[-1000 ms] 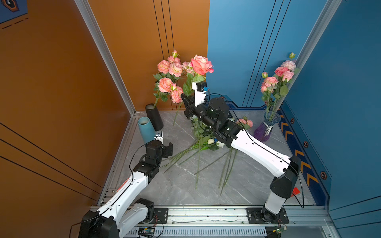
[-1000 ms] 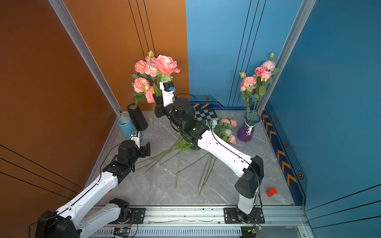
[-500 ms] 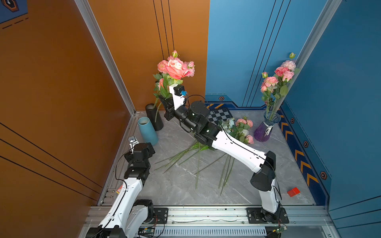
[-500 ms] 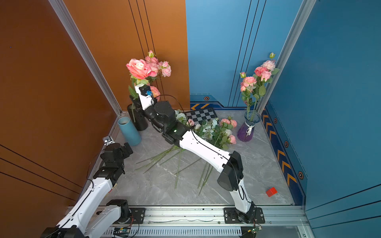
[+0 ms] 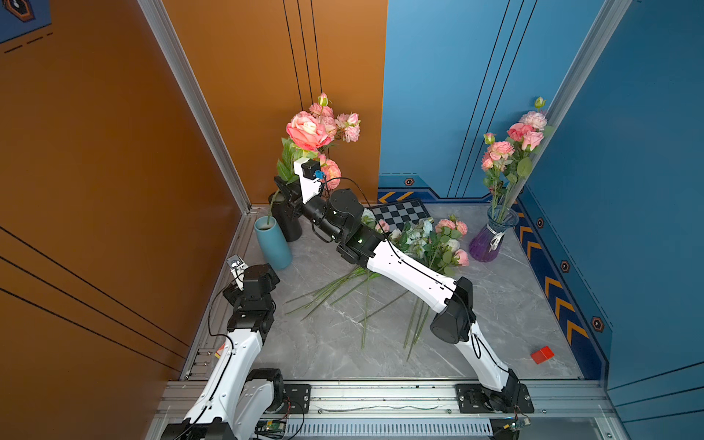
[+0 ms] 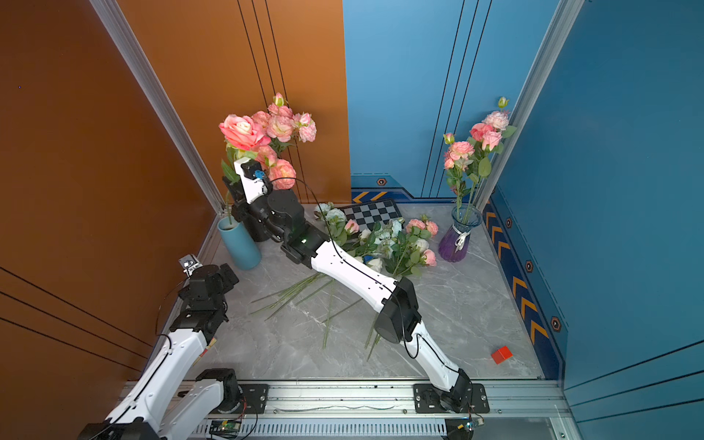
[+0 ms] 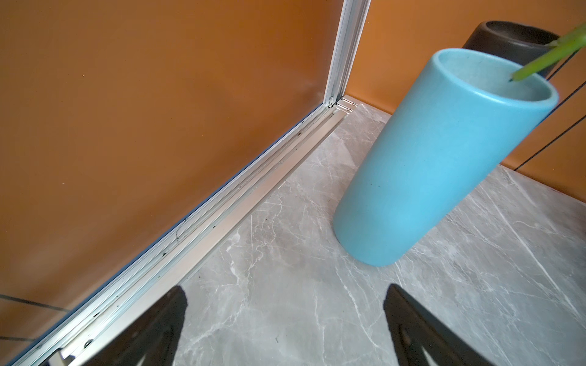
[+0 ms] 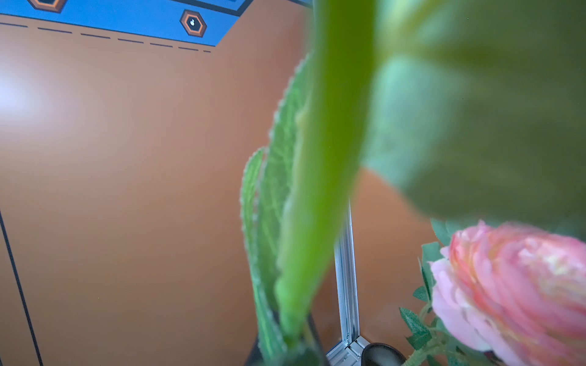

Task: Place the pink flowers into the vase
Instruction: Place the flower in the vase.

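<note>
One big pink rose (image 5: pixel 306 131) sits high by the orange wall (image 5: pixel 228 95), stem pinched in the right claw (image 5: pixel 285 188). Stem tip (image 7: pixel 520 74) is at the blue vase (image 7: pixel 444 164) mouth; can't tell if it's below the rim. More pink flowers (image 5: pixel 339 122) stand in the black vase (image 5: pixel 289 228) just behind. Another pink bunch (image 5: pixel 510 148) is in the purple glass vase (image 5: pixel 491 240), with a few pink heads in the mixed pile (image 5: pixel 434 240) on the tabletop (image 5: pixel 343 343). Left claw (image 7: pixel 285 286) is spread wide, empty, low over the tabletop near the blue vase.
</note>
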Action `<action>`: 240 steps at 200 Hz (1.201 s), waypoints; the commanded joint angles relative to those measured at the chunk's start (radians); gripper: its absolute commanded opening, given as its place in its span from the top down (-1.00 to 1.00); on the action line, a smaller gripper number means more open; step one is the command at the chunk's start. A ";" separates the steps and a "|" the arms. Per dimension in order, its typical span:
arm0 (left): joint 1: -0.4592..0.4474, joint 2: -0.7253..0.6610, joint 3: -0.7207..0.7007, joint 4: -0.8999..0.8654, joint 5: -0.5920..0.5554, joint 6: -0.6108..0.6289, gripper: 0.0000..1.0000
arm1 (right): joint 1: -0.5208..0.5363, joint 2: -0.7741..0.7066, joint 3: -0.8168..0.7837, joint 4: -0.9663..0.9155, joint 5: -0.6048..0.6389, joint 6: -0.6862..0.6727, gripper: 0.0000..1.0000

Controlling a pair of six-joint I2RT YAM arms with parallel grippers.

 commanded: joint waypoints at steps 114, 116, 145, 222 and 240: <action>-0.016 -0.014 -0.012 -0.021 -0.011 -0.009 -0.97 | -0.040 0.283 0.185 0.144 0.010 0.166 1.00; -0.017 -0.013 -0.012 -0.020 -0.011 -0.009 -0.97 | -0.040 0.287 0.184 0.147 0.012 0.165 1.00; -0.030 -0.003 -0.011 -0.011 -0.012 -0.007 -0.97 | -0.049 0.318 0.192 0.164 0.021 0.184 1.00; -0.047 0.009 -0.010 0.012 -0.009 0.005 -0.97 | -0.052 0.369 0.208 0.181 0.041 0.204 0.91; -0.047 0.009 -0.010 0.013 -0.008 0.005 -0.97 | -0.051 0.369 0.208 0.178 0.041 0.204 0.80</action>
